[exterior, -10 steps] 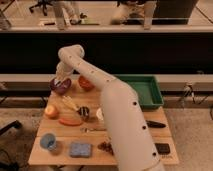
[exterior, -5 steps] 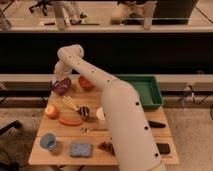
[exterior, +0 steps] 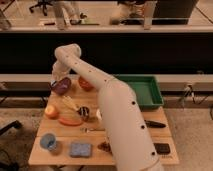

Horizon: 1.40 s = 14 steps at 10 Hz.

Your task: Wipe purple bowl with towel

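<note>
I see the end effector [exterior: 56, 80] at the far left of the worktop [exterior: 60, 154], right by the tilted purple bowl [exterior: 61, 86]; I cannot tell how its fingers stand. The red-orange bowl [exterior: 85, 83] sits just beside it, the apple [exterior: 51, 111] nearer me, the green tray [exterior: 145, 90] to the right.

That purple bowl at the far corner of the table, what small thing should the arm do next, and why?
Probably finish opening the fingers. The gripper hangs at the far left corner of the table, right at the purple bowl, which stands tilted with its hollow facing us. The towel cannot be made out, so whether cloth touches the bowl cannot be told.
</note>
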Motion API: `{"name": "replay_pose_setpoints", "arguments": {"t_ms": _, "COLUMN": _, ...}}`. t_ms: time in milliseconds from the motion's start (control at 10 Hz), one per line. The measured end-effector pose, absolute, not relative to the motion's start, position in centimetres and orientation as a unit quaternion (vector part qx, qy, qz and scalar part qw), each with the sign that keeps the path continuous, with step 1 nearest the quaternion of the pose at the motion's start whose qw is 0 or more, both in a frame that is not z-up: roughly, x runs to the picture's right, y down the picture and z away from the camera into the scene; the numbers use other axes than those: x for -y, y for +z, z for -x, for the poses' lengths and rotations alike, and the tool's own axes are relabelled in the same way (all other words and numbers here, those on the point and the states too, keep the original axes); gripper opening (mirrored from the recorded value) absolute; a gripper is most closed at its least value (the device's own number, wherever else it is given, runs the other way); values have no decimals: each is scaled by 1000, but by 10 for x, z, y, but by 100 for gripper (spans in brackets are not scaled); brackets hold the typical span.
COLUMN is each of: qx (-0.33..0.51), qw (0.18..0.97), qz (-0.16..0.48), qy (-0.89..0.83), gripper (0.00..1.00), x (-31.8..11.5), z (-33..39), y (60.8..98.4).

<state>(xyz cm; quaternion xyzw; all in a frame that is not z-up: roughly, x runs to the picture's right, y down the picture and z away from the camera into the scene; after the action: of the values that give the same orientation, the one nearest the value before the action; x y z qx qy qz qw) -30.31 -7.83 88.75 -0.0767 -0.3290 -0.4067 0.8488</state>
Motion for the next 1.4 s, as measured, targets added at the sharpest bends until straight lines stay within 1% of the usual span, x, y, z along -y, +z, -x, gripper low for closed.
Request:
{"name": "replay_pose_setpoints", "arguments": {"t_ms": 100, "qx": 331, "qw": 849, "qz": 79, "qy": -404, "gripper": 46, "x": 79, "z": 302, "y": 888}}
{"name": "replay_pose_setpoints", "arguments": {"t_ms": 300, "qx": 333, "qw": 850, "qz": 83, "qy": -400, "gripper": 67, "x": 79, "z": 301, "y": 888}}
{"name": "replay_pose_setpoints", "arguments": {"t_ms": 400, "qx": 334, "qw": 850, "qz": 83, "qy": -400, "gripper": 75, "x": 78, "z": 303, "y": 888}}
{"name": "replay_pose_setpoints", "arguments": {"t_ms": 500, "qx": 334, "qw": 850, "qz": 83, "qy": -400, "gripper": 80, "x": 78, "z": 304, "y": 887}}
{"name": "replay_pose_setpoints", "arguments": {"t_ms": 1100, "qx": 331, "qw": 854, "qz": 76, "qy": -395, "gripper": 80, "x": 82, "z": 303, "y": 887}}
{"name": "replay_pose_setpoints", "arguments": {"t_ms": 1400, "qx": 335, "qw": 858, "qz": 59, "qy": -384, "gripper": 80, "x": 93, "z": 294, "y": 875}}
